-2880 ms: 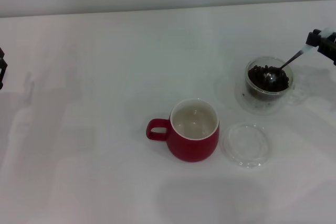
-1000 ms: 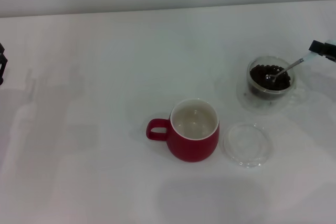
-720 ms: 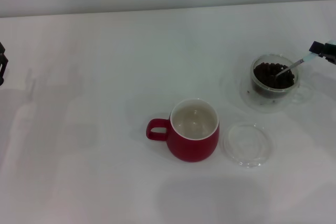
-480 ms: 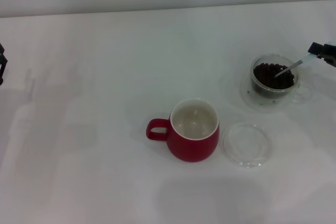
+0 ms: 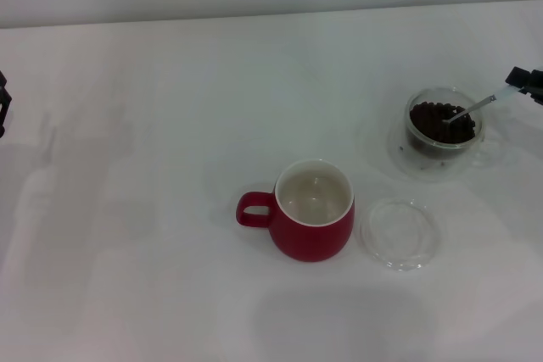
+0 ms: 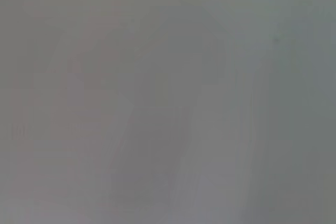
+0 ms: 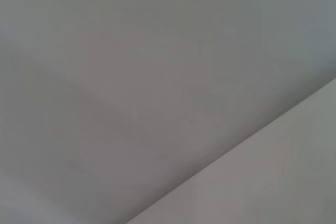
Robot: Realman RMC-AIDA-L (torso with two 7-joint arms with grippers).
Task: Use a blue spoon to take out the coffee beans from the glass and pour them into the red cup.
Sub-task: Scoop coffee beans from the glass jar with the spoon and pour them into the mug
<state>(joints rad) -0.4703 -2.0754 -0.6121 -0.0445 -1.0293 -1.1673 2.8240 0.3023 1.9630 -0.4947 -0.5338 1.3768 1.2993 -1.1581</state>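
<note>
- Right hand (image 5: pixel 528 82): at the right edge of the head view, closed on the pale handle end of the blue spoon (image 5: pixel 475 108).
- Blue spoon: slants down from the right hand toward the robot's left; its metal bowl sits among the coffee beans (image 5: pixel 441 119) inside the glass (image 5: pixel 443 130).
- Glass: upright on the white surface (image 5: pixel 170 125), on the right side and farther from the robot than the red cup; dark beans fill its inner well.
- Red cup (image 5: pixel 312 219): upright near the middle of the surface, loop handle pointing to the robot's left, white inside showing no beans; well apart from the glass.
- Clear round dish (image 5: pixel 400 233): flat on the surface just beside the red cup, on its right, between the cup and the glass line.
- Left hand (image 5: pixel 2 105): only a dark sliver at the left edge of the head view, away from all items; finger state cannot be told.
- Wrist views: both show only plain grey areas, nothing identifiable.
</note>
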